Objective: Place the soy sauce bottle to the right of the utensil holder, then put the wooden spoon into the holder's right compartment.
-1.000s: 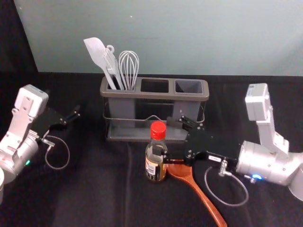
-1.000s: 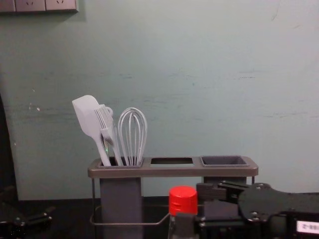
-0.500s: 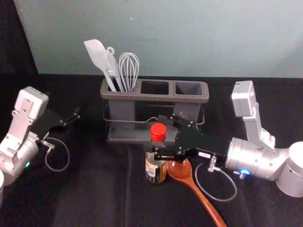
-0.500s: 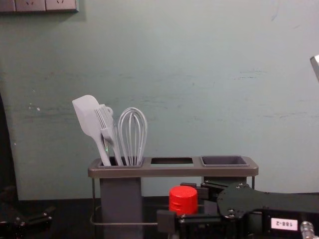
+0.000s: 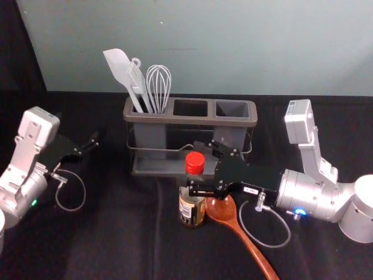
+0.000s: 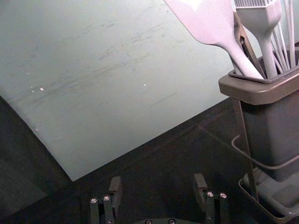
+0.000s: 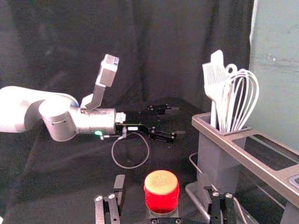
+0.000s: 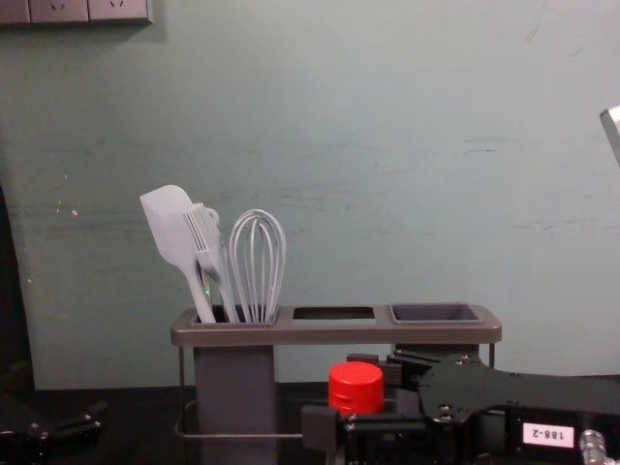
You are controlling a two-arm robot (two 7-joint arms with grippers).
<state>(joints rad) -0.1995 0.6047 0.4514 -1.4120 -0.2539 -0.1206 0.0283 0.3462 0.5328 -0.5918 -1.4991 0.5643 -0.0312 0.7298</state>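
My right gripper (image 5: 200,169) reaches in from the right, open, with one finger behind and one in front of the soy sauce bottle (image 5: 192,209). In the right wrist view the red bottle cap (image 7: 161,191) stands between the spread fingers of my right gripper (image 7: 164,192). The bottle is upright, in front of the utensil holder (image 5: 166,118). Beside it lies the wooden spoon (image 5: 245,238), bowl near the bottle and partly under the gripper, handle pointing front-right. My left gripper (image 5: 93,142) is parked at the left; the left wrist view shows this gripper (image 6: 157,186) open.
A white spatula (image 5: 119,67), a brush and a whisk (image 5: 158,87) stand in the holder's left compartment. The middle opening and the right compartment (image 5: 232,107) hold nothing visible. Behind the black-covered table (image 5: 111,233) rises a pale wall (image 8: 387,174).
Over the last second my right gripper has moved left, its fingers coming to both sides of the bottle. Since half a second ago it has hardly moved. The left arm has stayed still.
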